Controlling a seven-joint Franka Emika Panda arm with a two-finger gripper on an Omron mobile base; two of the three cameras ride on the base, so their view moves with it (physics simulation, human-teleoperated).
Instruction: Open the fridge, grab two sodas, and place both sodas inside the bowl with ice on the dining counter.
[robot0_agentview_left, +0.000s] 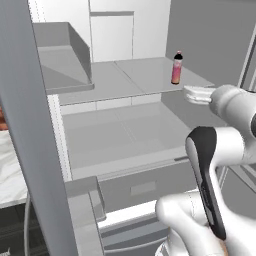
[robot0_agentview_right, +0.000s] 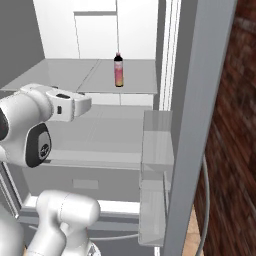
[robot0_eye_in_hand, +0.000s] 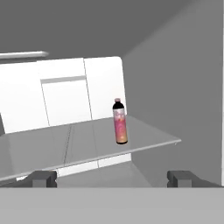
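One soda (robot0_eye_in_hand: 120, 127) stood upright near the fridge shelf (robot0_eye_in_hand: 87, 144) front edge. The pincer (robot0_eye_in_hand: 111, 178) was spread wide, empty, well short. A misaligned approach could have toppled the slim bottle.

Readable text: nothing is showing.
Soda bottle (robot0_eye_in_hand: 120, 127) on the fridge shelf (robot0_eye_in_hand: 87, 144): label is showing no legible words.

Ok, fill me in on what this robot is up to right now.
The fridge stands open, and the white arm reaches toward a pale grey shelf inside it. One pink soda stands upright near that shelf's front edge. The gripper is open, empty and short of the bottle, which stands ahead of it, slightly toward one finger. Nothing has been grabbed at this point.
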